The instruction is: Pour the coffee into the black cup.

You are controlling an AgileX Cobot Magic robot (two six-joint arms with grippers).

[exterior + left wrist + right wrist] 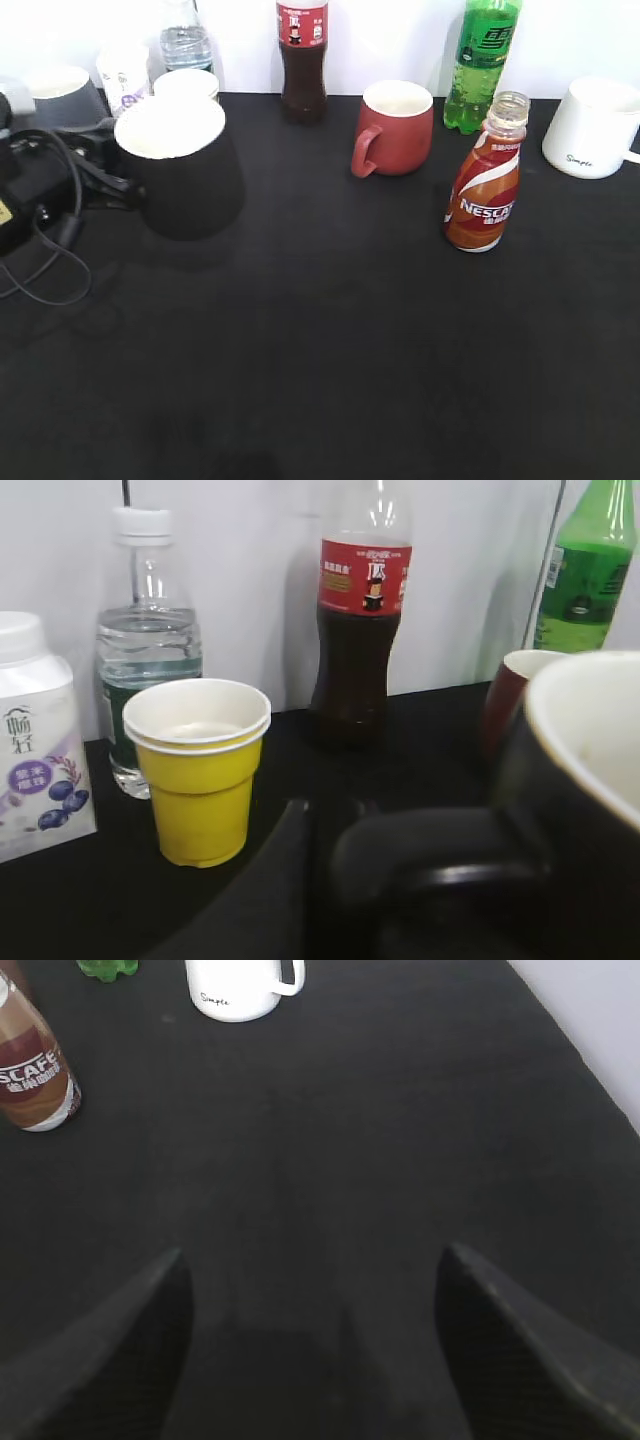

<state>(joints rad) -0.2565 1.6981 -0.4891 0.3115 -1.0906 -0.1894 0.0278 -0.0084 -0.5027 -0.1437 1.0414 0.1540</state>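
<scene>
My left pincer (128, 185) is clamped on the black loop handle of the wide black mug with the white inside (182, 165), which is held up in the air over the left part of the black table (320, 350); from my left wrist the handle (430, 865) fills the near foreground with 1 dark finger (265, 890) pressed beside it, and the mug's pale rim (575, 735) curves away on the right. The small curvy coffee bottle with the orange-red and white NESCAFE label (487, 180) stands upright on the right side of the table, well apart from the mug, its clear neck open at the top with no cap showing and brown liquid inside. My right pincer (315, 1345) hangs over bare black cloth with its 2 fingers spread wide apart and nothing between them; the coffee bottle (35, 1075) lies far to its left, near the top corner of that view, with a white mug (240, 985) beyond. Along the far edge stand a dark cola bottle with a red label (302, 60), a red-brown mug (393, 128), a green soda bottle (482, 62), and the white mug at the far right. Behind the black mug, my left wrist shows a yellow paper cup (198, 770), a clear water bottle (148, 645) and a white blueberry yoghurt bottle (35, 740).
</scene>
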